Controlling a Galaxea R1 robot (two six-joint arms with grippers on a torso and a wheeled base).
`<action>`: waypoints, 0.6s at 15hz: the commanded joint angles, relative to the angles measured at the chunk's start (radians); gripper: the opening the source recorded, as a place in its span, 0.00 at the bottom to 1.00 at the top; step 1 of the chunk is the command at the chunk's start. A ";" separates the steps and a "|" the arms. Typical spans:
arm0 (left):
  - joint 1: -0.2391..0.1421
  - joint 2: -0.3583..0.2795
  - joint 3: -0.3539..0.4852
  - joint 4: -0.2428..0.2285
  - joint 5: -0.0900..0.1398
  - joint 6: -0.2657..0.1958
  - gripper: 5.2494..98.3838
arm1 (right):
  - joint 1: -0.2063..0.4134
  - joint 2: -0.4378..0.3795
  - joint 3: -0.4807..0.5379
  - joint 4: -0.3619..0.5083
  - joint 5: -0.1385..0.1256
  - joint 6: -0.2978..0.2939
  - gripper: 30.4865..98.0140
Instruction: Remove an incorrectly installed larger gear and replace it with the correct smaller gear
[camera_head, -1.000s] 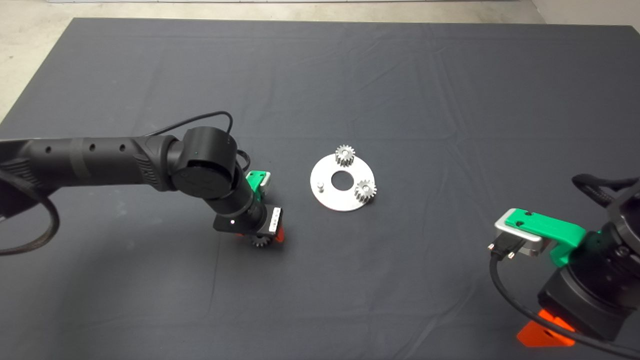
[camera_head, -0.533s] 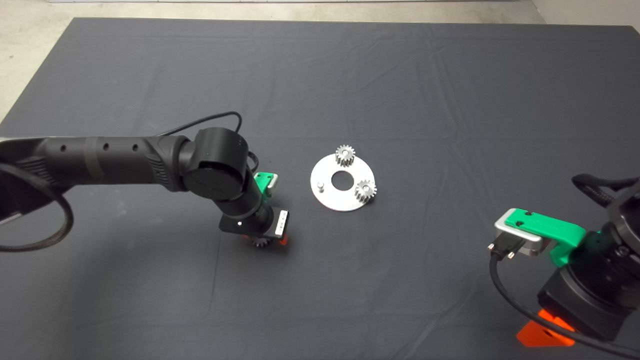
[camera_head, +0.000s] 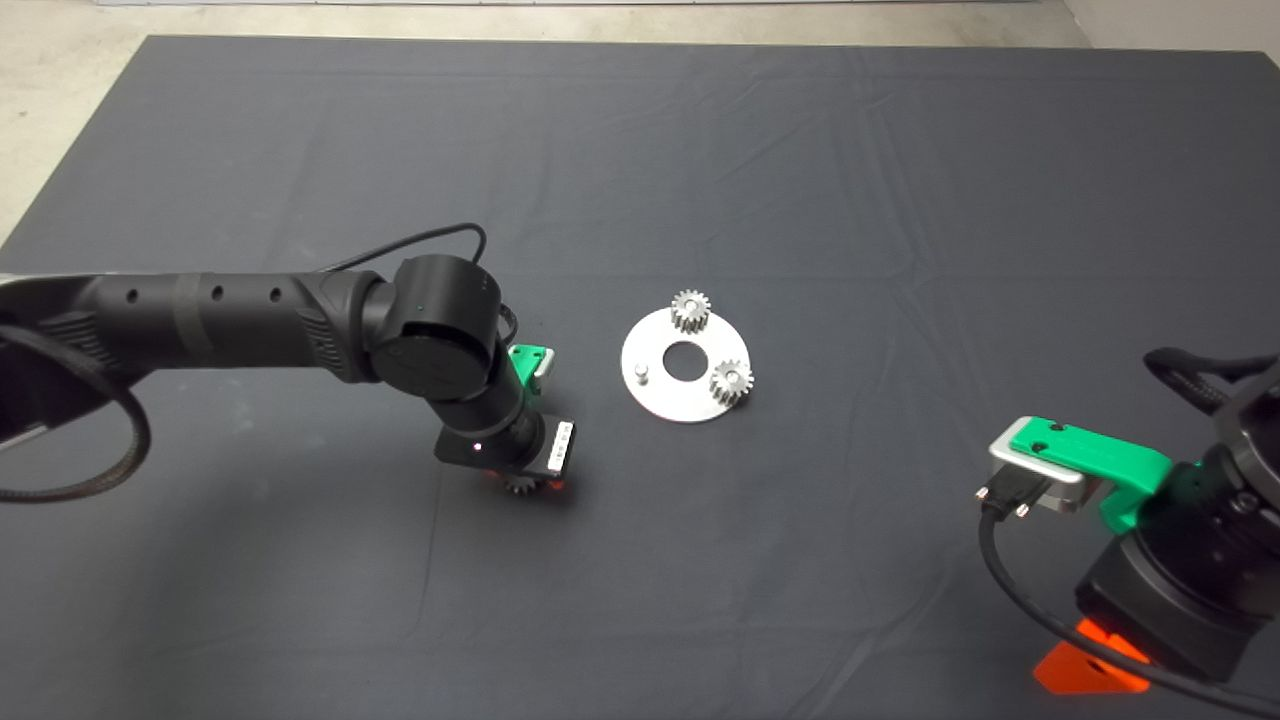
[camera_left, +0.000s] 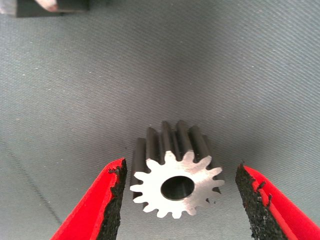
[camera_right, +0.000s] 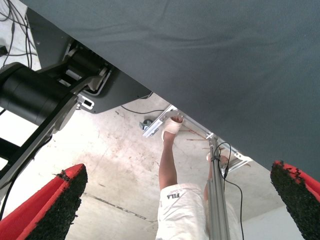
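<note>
Left approach: we see our left gripper (camera_left: 177, 200) straddling a pale silver fine-toothed gear (camera_left: 176, 184) lying on the dark grey fabric mat (camera_head: 800, 180), fingers spread, a gap either side.
Centre: round silver metal plate (camera_head: 660, 400) carries two small silver gears (camera_head: 689, 310), one bare peg (camera_head: 641, 373).
Elsewhere: we find open mat and another metal part, only partly in view.

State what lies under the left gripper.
A gear lies flat on the mat between the open red fingers of the left gripper, touching neither pad. In the head view the arm covers most of it.
</note>
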 joint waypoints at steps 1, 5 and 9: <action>-0.010 0.000 0.004 0.010 0.009 0.002 0.52 | 0.022 -0.002 0.003 0.025 -0.087 0.005 0.98; 0.002 0.000 -0.005 0.012 0.008 0.005 0.46 | 0.022 -0.004 0.003 0.025 -0.087 0.005 0.98; 0.006 0.000 -0.008 0.016 0.008 0.014 0.42 | 0.022 -0.002 0.003 0.025 -0.087 0.004 0.98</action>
